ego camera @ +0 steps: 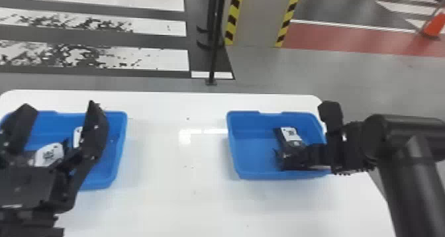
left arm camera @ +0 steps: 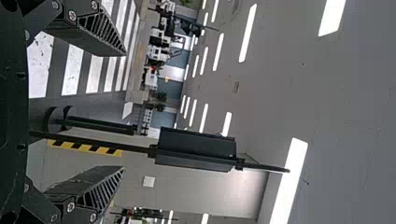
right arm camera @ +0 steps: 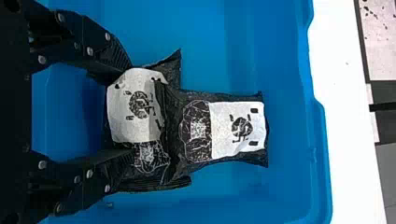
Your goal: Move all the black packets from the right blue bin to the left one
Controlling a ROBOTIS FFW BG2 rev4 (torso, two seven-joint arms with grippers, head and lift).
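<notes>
Well, striped floor lies beyond the white table; left gripper gapes open, right gripper is half open

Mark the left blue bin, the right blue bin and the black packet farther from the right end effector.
Left blue bin (ego camera: 120, 137): head view, on its wall facing the other bin.
Right blue bin (ego camera: 255, 153): head view, on its bare floor.
Farther black packet (right arm camera: 237, 128): right wrist view, on its white label.

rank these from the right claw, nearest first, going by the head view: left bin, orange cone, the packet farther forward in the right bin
1. Forward packet, in the right bin
2. Left bin, across on the left
3. Orange cone, far right, on the floor
</notes>
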